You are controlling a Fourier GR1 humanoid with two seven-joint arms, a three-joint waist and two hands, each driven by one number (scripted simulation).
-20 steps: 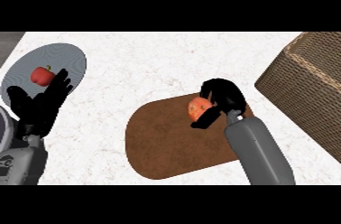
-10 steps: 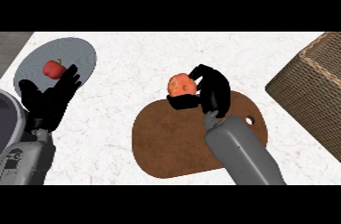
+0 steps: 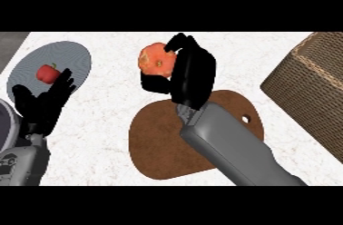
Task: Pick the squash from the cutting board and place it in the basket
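Note:
An orange, lumpy squash (image 3: pixel 157 61) is held above the counter, beyond the far edge of the brown cutting board (image 3: pixel 155 142). My right hand (image 3: pixel 189 74) is shut on it, fingers over its top and thumb beneath. The woven basket (image 3: pixel 311 88) stands at the right edge, partly cut off by the view. My left hand (image 3: pixel 46 101) rests open at the left, fingers up, over the near rim of a grey plate (image 3: pixel 70 54).
A small red pepper (image 3: pixel 47 73) lies on the grey plate at far left. A metal rim shows at the lower left corner. White marbled counter stretches between the plate, the board and the basket.
My right hand has lifted the squash off the cutting board and carried it up and past the board's far edge. The left hand has kept its place.

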